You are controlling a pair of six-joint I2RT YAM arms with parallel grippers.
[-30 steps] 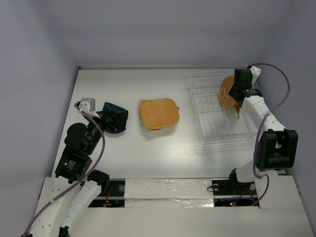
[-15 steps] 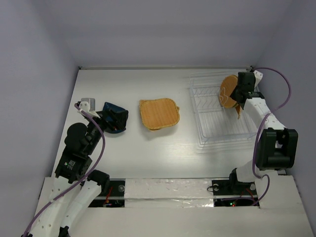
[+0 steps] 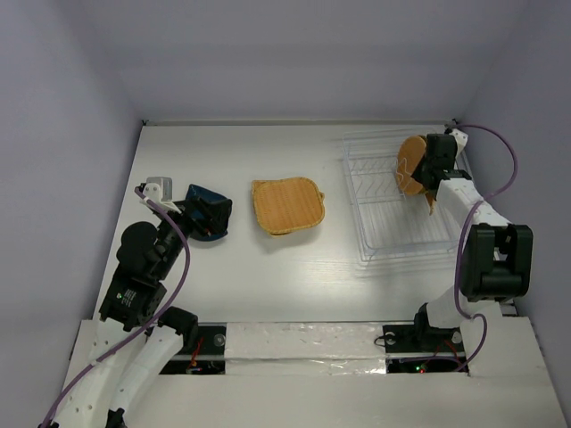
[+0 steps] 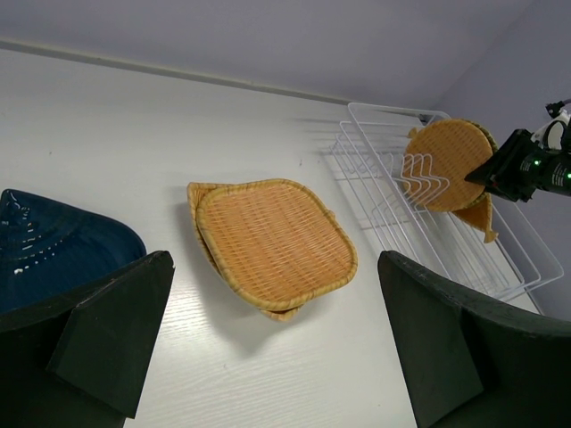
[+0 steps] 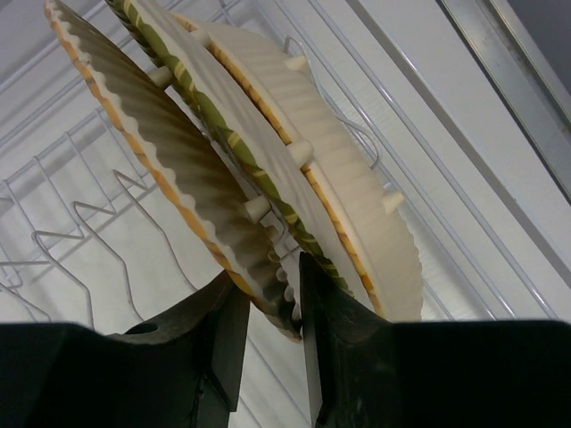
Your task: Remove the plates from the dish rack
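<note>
Dark blue and lying flat at the lower left of the left wrist view, the small plate is resting on the white table just beside the left gripper. That gripper's fingers are spreading wide and gripping nothing, which suggests this plate is already unloaded. Further up the frame, two woven orange-tan rounded-square plates are lying stacked in the middle of the table, apparently piled there to keep them apart from the rack. Beyond them, at the upper right of the top view, the clear dish rack is holding three plates on edge between its prongs. The right gripper is reaching in from the rack's right side because only the rims are offering a hold. Its fingers are pinching nearly together on the lower rim of the front scalloped plate. A green-striped plate and a ridged plate are standing close behind it, so I judge a lift would need care.
</note>
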